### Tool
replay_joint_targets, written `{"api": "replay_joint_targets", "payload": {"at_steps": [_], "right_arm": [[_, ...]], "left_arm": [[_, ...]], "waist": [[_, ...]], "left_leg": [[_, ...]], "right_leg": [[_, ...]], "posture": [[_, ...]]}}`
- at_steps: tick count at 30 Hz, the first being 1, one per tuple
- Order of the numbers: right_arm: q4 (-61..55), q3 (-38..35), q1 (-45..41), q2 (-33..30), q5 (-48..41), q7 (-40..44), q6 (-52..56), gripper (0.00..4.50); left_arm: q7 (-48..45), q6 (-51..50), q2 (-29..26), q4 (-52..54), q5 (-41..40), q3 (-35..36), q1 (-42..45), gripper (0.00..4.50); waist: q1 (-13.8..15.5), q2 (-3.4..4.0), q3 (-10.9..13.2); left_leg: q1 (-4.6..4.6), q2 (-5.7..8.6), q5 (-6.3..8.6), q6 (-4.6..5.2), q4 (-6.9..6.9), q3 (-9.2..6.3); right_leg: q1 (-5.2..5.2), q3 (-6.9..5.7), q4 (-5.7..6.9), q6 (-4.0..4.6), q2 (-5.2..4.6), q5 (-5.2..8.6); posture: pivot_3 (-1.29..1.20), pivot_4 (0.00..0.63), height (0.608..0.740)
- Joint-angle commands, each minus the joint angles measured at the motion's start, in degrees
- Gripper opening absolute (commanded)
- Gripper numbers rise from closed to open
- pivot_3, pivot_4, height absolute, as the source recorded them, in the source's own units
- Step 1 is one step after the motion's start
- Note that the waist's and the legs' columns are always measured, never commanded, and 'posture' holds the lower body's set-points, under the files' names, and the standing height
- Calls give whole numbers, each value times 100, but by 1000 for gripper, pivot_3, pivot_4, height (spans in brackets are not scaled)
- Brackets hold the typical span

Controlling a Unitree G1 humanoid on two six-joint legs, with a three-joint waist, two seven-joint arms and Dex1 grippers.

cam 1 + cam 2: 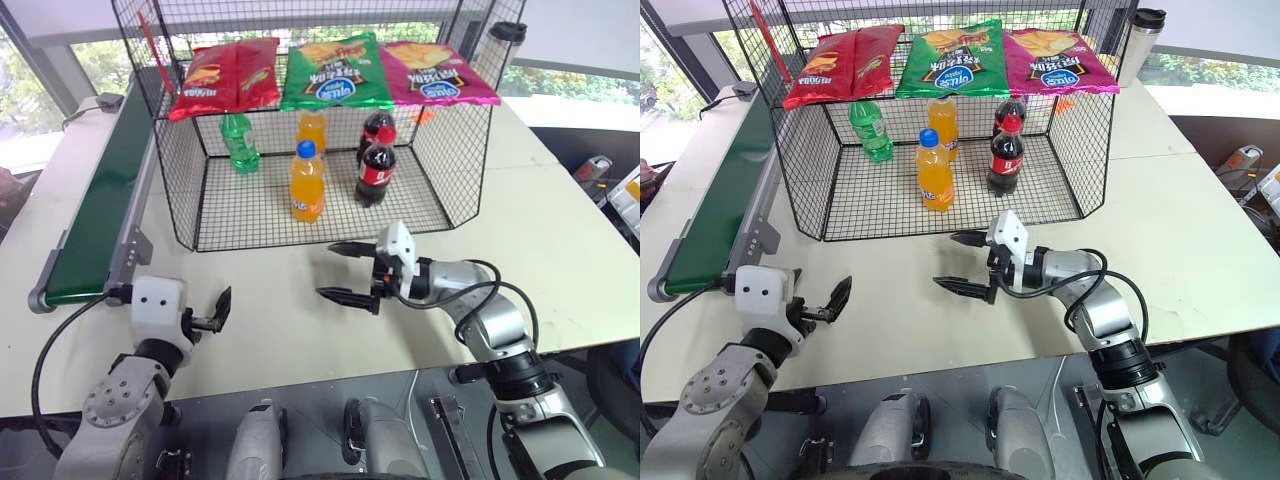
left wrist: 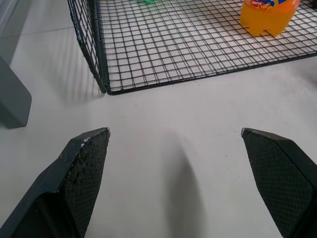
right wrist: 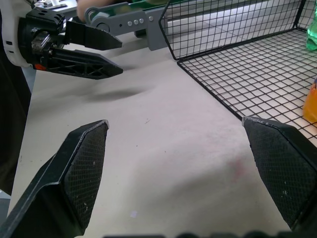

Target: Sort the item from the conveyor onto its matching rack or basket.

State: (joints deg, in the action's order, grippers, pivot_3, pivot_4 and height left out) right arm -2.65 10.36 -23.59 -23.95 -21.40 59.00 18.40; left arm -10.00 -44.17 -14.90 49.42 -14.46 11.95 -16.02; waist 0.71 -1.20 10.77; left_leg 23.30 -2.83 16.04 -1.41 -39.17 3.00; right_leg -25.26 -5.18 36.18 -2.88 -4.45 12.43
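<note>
While both pincers hover empty over the counter [image 1: 560, 240], stands green bottle [image 1: 239, 143] upright in the basket [image 1: 455, 150], at its back left corner, beside orange bottles [image 1: 307, 181] and colas [image 1: 375, 165]. Left pincer [image 1: 218, 312] spread wide near the belt [image 1: 100, 215] end; right pincer [image 1: 344, 270] likewise apart, pointing left before the basket's front.

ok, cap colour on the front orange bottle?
Blue cap on the orange bottle; left eye view shows it best.
</note>
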Motion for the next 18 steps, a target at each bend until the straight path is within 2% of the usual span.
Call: {"api": "replay_joint_targets", "payload": {"at_steps": [1,18], "right_arm": [[-82,-52,-69,4,-31,36,-83,4500],[-202,-64,-101,-4,-62,-28,48,4500]], "left_arm": [[-44,236,21,89,-42,-38,-18,4425],[17,360,-22,-12,51,-64,23,4425]], "waist": [[0,0,0],[-1,0,0]], "left_leg": [[0,0,0,0,0,1],[0,0,0,0,0,0]], "right_leg": [[0,0,0,0,0,0],[0,0,0,0,0,0]], "posture": [[0,150,740],[0,150,740]]}}
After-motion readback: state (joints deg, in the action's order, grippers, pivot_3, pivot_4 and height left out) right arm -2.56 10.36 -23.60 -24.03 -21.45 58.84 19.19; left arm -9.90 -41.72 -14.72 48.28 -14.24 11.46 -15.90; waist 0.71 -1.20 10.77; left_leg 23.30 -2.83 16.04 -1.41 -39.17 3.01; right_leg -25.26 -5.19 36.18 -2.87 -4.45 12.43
